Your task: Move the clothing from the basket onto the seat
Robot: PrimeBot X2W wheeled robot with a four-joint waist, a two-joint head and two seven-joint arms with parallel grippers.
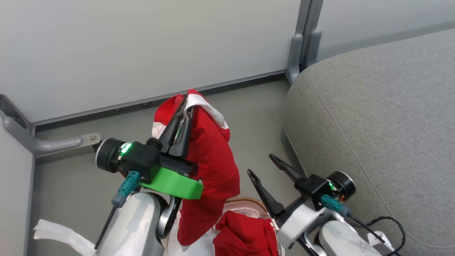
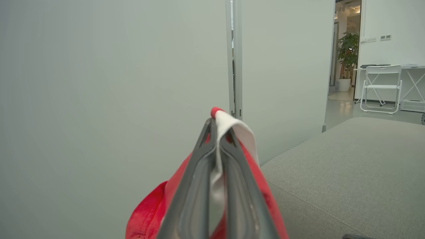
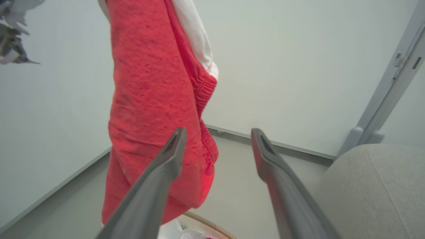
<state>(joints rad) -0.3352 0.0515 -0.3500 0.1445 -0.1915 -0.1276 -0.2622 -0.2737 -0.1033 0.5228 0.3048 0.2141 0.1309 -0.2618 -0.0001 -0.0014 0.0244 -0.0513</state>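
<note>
My left gripper (image 1: 185, 106) is shut on the white-trimmed edge of a red garment (image 1: 211, 163), which hangs down from its fingers above the basket (image 1: 249, 202). In the left wrist view the closed fingers (image 2: 199, 172) pinch the white band of that garment (image 2: 240, 131). A second piece of red clothing (image 1: 245, 234) lies bunched in the basket. To the right of the hanging cloth, my right gripper (image 1: 261, 164) stands open and holds nothing. In the right wrist view the open gripper (image 3: 218, 132) sits low beside the garment (image 3: 149, 99), over the basket rim (image 3: 206, 226). The grey seat (image 1: 373, 124) lies at the right.
Pale partition panels with grey metal posts (image 1: 302, 42) close off the back. A metal foot (image 1: 49, 144) juts over the floor at the left. A black cable (image 1: 394, 224) hangs from my right arm, in front of the seat. A white folding chair (image 2: 382, 86) stands far off.
</note>
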